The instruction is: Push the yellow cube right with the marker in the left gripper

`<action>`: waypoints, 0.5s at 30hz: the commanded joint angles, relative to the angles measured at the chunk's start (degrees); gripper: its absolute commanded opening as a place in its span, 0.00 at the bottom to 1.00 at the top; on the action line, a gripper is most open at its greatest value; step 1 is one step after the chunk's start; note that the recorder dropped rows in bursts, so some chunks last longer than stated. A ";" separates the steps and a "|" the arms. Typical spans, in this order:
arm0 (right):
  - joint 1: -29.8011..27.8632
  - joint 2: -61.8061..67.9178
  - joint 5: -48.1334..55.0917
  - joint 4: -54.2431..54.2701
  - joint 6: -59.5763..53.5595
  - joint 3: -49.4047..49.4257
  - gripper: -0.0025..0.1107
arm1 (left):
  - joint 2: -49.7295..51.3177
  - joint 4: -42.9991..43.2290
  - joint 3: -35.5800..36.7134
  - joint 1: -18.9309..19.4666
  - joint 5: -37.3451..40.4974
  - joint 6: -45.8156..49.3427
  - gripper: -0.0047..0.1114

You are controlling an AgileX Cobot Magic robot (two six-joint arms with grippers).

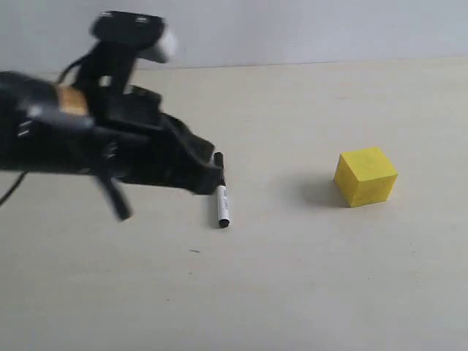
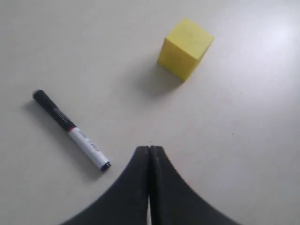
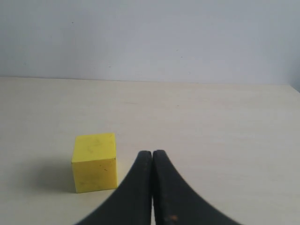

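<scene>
The marker [image 1: 221, 196] lies flat on the beige table, black cap end toward the back, loose and not held. In the left wrist view the marker [image 2: 71, 130] rests apart from my left gripper [image 2: 149, 148], whose jaws are pressed together with nothing between them. In the exterior view my left gripper [image 1: 208, 172] hovers just left of the marker, its arm blurred. The yellow cube [image 1: 365, 176] sits well to the right of the marker; the cube [image 2: 185, 48] is beyond the left fingertips. My right gripper [image 3: 152, 153] is shut and empty, with the cube [image 3: 94, 162] beside it.
The beige table [image 1: 292, 278] spreads on all sides under a pale wall [image 1: 307, 29] at the back. The left arm's black body and cables [image 1: 66, 139] fill the left part of the exterior view.
</scene>
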 commanded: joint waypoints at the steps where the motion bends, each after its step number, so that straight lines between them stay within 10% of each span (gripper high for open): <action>1: -0.29 -0.38 -0.44 -0.10 -0.08 0.26 0.02 | -18.43 0.10 15.32 0.07 -10.67 1.07 0.04; 15: -0.29 -0.38 -0.44 -0.10 -0.08 0.26 0.02 | -63.49 0.75 28.64 0.07 -5.37 -0.01 0.04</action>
